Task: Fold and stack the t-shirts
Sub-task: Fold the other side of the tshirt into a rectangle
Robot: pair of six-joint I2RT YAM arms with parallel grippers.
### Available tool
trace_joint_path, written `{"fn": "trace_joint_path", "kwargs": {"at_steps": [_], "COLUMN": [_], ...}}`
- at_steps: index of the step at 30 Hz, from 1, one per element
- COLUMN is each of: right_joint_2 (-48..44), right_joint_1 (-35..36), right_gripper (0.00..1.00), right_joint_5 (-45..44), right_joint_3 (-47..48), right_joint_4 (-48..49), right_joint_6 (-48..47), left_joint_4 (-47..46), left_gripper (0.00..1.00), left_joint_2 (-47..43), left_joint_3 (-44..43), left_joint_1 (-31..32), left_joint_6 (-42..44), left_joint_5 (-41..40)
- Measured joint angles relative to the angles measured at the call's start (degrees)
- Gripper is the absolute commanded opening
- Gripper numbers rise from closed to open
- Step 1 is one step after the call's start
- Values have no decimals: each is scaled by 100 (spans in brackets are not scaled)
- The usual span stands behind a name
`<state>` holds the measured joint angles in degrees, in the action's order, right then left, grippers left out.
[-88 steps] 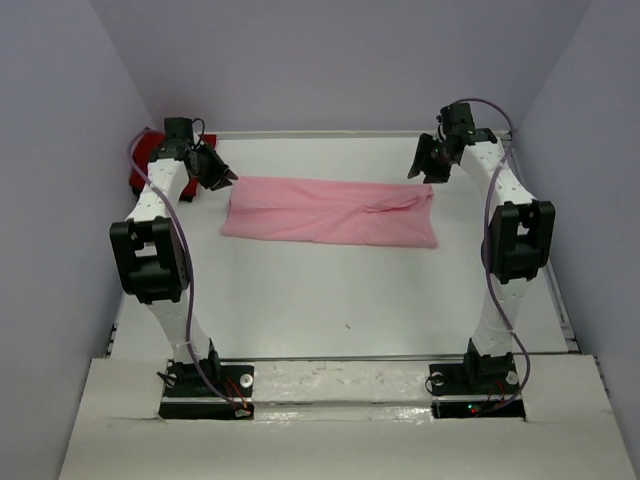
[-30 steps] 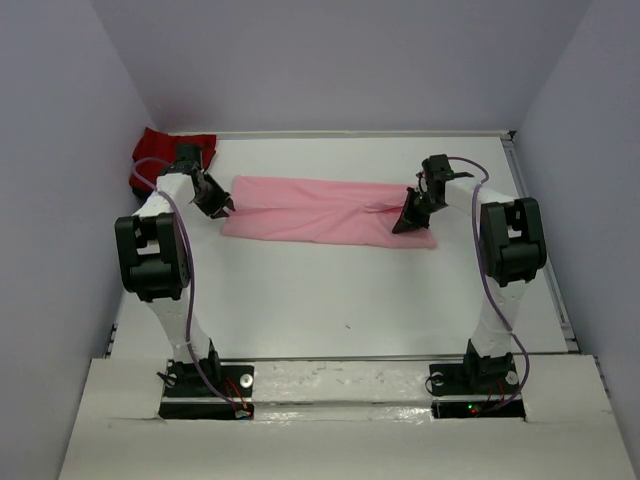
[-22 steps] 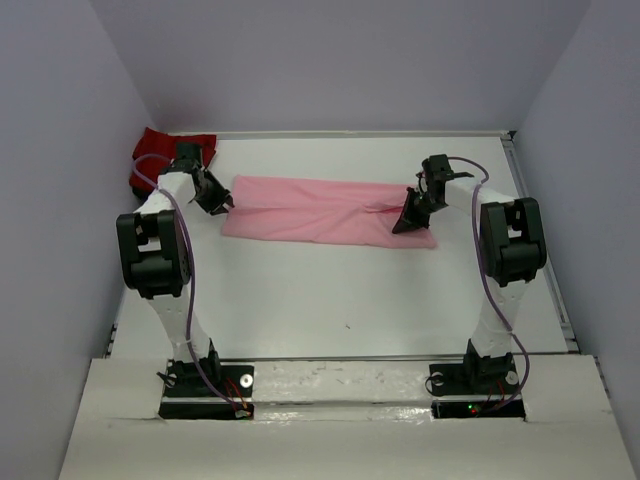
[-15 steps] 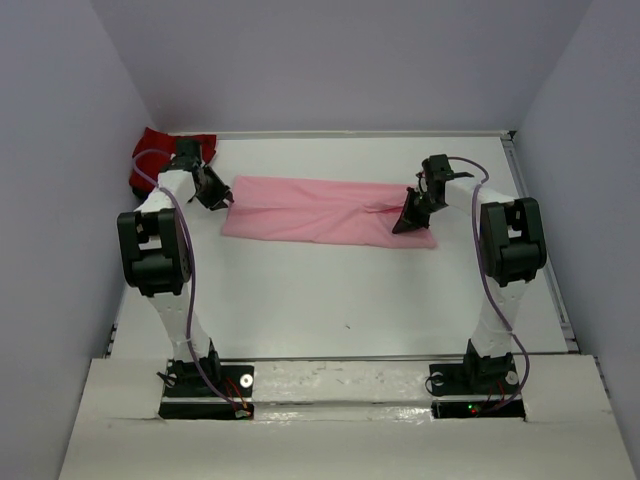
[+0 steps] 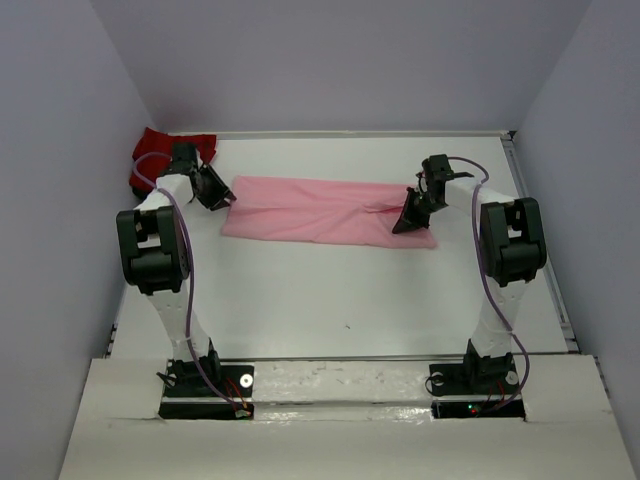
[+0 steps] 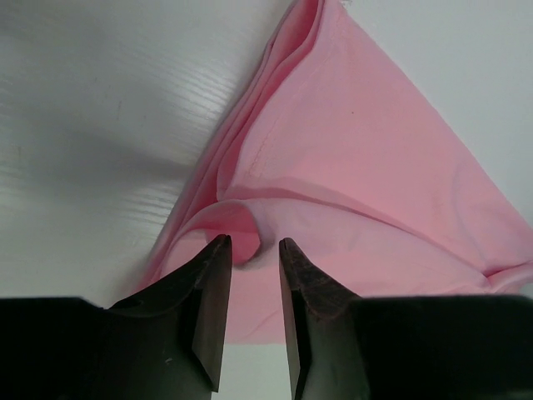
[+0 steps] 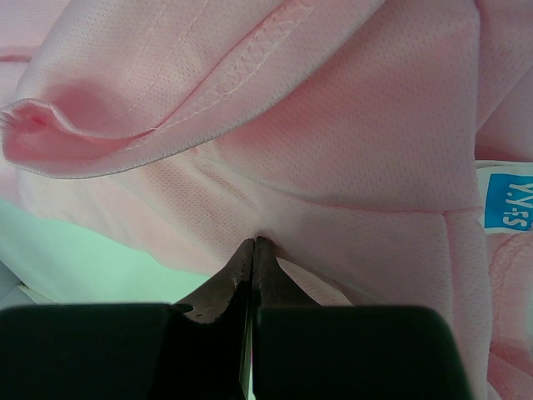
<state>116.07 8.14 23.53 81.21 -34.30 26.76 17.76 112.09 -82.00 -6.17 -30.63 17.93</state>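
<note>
While the right gripper (image 7: 253, 242) is closed tight on a thin layer of the pink shirt (image 7: 350, 133), just below a stitched hem, the left gripper (image 6: 254, 242) holds its fingers a narrow gap apart. A raised hump of the same shirt sits between its tips, and it does not look clamped yet. A blue size tag (image 7: 508, 204) shows at the right edge of the right wrist view. From above, the pink shirt lies flat as a long band across the upper middle of the frame on the white table (image 5: 330, 290). The right gripper is at its right end and the left gripper at its left edge. The red shirt (image 5: 155, 150) is bunched in the upper left corner, behind the left arm, apart from the pink one. The step in hand appears to be taking hold of both ends of the pink shirt for a fold. Next, the left fingers likely need to close on the hump, so both ends can lift together and be carried over evenly, without the cloth slipping
</note>
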Motion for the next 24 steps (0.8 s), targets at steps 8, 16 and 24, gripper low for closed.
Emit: {"fn": "trace_joint_path", "kwargs": {"at_steps": [8, 16, 24], "right_joint_2": [0, 0, 0], "right_joint_1": [0, 0, 0], "right_gripper": [0, 0, 0], "right_joint_5": [0, -9, -55], "right_joint_3": [11, 50, 50], "right_joint_4": [-7, -17, -22], "right_joint_6": [0, -22, -39], "left_joint_4": [-103, -313, -334], "left_gripper": [39, 6, 0], "left_joint_2": [70, 321, 555], "left_joint_3": [2, 0, -22], "left_joint_1": [-66, -68, -72], "left_joint_6": [-2, -44, -74], "left_joint_5": [155, 348, 413]}}
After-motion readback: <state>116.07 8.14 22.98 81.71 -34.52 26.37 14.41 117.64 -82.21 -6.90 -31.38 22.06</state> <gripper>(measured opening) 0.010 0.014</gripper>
